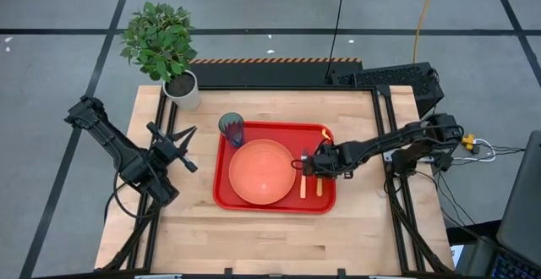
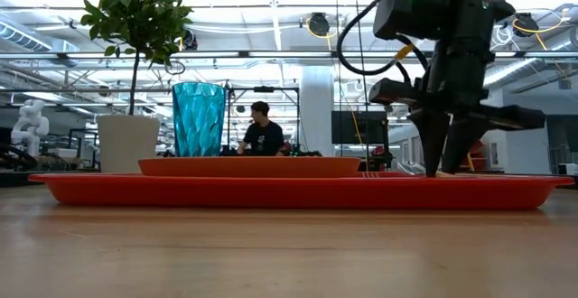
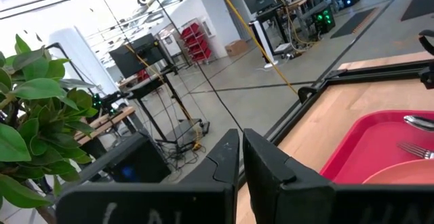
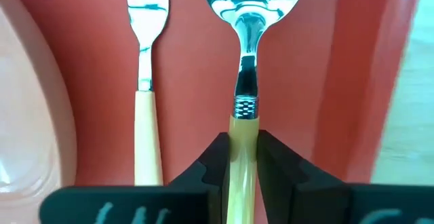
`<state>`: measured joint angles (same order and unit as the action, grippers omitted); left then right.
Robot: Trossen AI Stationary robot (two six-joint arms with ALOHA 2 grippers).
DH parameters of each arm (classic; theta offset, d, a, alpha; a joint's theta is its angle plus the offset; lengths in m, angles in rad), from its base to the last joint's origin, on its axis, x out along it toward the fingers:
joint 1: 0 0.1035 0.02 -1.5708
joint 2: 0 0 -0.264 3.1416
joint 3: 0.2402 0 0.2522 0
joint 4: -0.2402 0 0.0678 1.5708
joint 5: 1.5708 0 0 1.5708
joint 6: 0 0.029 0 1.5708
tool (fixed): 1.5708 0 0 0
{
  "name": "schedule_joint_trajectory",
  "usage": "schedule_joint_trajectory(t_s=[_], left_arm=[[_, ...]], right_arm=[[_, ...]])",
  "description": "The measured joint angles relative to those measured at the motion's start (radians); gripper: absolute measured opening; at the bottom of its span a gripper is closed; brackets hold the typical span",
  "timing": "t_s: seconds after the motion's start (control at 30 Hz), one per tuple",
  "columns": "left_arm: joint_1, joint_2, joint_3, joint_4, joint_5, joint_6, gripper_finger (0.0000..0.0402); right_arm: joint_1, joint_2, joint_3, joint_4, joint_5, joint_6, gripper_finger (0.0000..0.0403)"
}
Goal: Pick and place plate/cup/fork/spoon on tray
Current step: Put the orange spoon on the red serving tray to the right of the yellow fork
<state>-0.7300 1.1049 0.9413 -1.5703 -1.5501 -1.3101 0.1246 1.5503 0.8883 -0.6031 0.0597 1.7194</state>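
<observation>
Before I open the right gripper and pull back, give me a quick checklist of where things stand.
1. Spoon gripped by right gripper at its handle: ok.
2. Spoon inside tray, beside fork: ok.
3. Spoon resting flat on tray: cannot tell.
4. Plate and cup on tray: ok.
5. Left gripper clear of tray, holding nothing: ok.

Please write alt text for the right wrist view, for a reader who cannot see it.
The right hand is closed on the spoon by its tan handle, the spoon lying on the red tray. The fork lies parallel beside it, and the edge of the salmon plate shows past the fork.
</observation>
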Motion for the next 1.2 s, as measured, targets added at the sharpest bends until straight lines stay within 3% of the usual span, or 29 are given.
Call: schedule_joint_trajectory(t_s=[0.67,1.2], left_arm=[[0.000,0.000,0.000,0.000,0.000,0.003,0.0026],[0.000,0.000,0.000,0.000,0.002,0.006,0.0026]], right_arm=[[0.001,0.001,-0.069,0.127,0.000,0.000,0.0043],[0.002,0.001,-0.069,0.132,-0.001,-0.029,0.0110]])
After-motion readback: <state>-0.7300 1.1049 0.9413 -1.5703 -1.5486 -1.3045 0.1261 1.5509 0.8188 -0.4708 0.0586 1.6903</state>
